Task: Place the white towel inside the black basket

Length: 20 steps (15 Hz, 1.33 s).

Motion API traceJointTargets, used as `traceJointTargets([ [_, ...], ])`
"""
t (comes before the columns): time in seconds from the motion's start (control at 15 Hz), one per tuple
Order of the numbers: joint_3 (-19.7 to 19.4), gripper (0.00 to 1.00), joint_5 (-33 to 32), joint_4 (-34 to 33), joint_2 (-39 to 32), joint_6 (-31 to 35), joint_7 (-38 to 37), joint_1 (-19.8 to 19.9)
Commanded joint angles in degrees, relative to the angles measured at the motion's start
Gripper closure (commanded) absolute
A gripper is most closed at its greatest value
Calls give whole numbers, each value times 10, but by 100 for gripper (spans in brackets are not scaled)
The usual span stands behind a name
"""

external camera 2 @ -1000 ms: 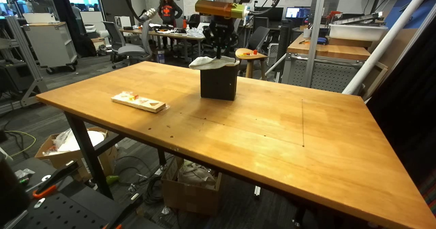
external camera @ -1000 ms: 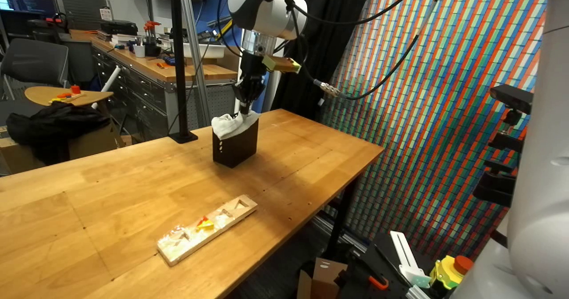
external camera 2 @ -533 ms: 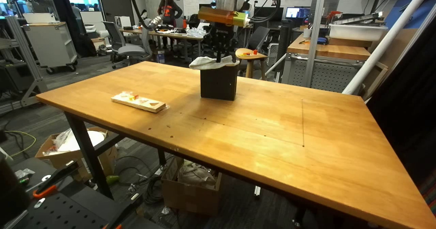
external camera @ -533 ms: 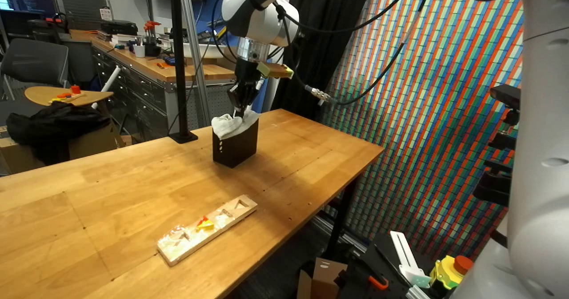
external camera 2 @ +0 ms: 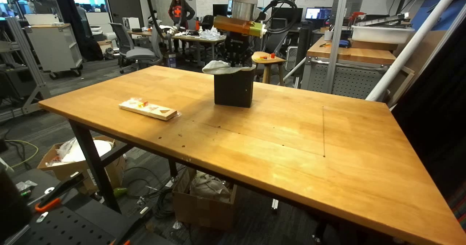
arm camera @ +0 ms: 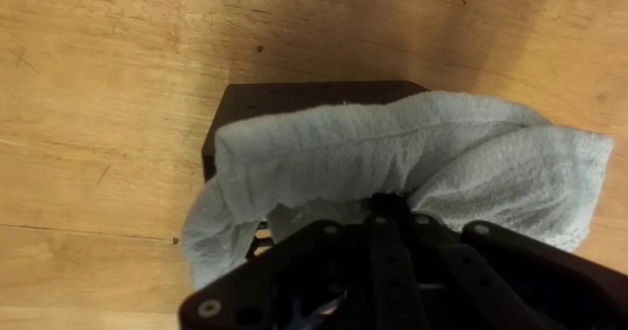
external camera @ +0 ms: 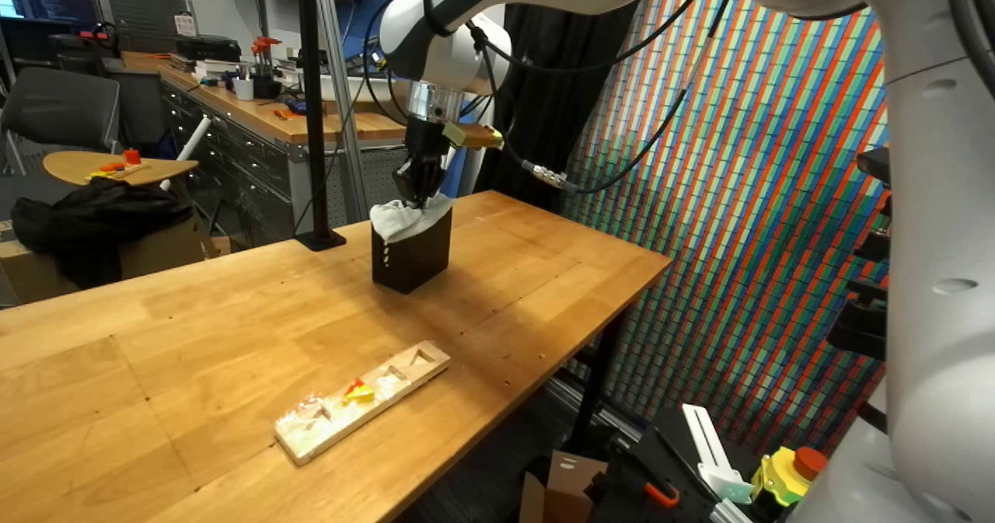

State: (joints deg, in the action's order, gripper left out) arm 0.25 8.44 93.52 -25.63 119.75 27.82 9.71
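One towel (external camera: 398, 225), white and rumpled, lies over the mouth of one black basket (external camera: 416, 260), folds hanging past the rim on the left and the right; how much of it is inside is hidden. One claw (arm camera: 391, 203) points down from above, its two fingers together and their tips touching the towel; whether any cloth is pinched between them I cannot tell. The basket, holes showing in its side, stands upright on one wooden table (external camera 2: 276, 135), toward the far edge. In both exterior views one pale board (external camera 2: 156, 111) lies left of the basket and nearer, well apart from it, carrying one red piece (external camera: 355, 384) and one yellow piece (external camera: 359, 395) side by side, with at least two cut hollows. Beyond the table, in an exterior view, are one stool (external camera 2: 269, 61) with at least two coloured bits (external camera 2: 272, 56) on top, one bench (external camera 2: 355, 54) at far right bearing one white bin (external camera 2: 382, 38), and one person (external camera 2: 180, 14) standing far back at left. In an exterior view two cardboard boxes (external camera 2: 204, 211) sit on the floor, one under the table and one by its left leg. Near right in an exterior view is one red button (external camera: 810, 462) on a yellow housing (external camera: 777, 476), with one striped screen (external camera: 723, 196) behind and one black curtain (external camera: 560, 111) farther off.
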Motion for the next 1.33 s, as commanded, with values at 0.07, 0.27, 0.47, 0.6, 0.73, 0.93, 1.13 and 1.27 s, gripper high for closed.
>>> traceJointTargets([
  [0.07,14,98,13,-35,-25,-31,15,10],
  [0.27,17,98,12,-45,-35,-45,18,10],
  [0.47,18,98,7,-61,-48,-68,18,8],
  [0.6,19,98,5,-73,-56,-84,18,8],
  [0.73,19,98,5,-85,-64,-99,19,8],
  [0.93,19,98,4,-101,-77,-118,21,10],
  [1.13,20,98,6,-121,-93,-134,24,12],
  [1.27,21,98,7,-138,-107,-142,27,14],
])
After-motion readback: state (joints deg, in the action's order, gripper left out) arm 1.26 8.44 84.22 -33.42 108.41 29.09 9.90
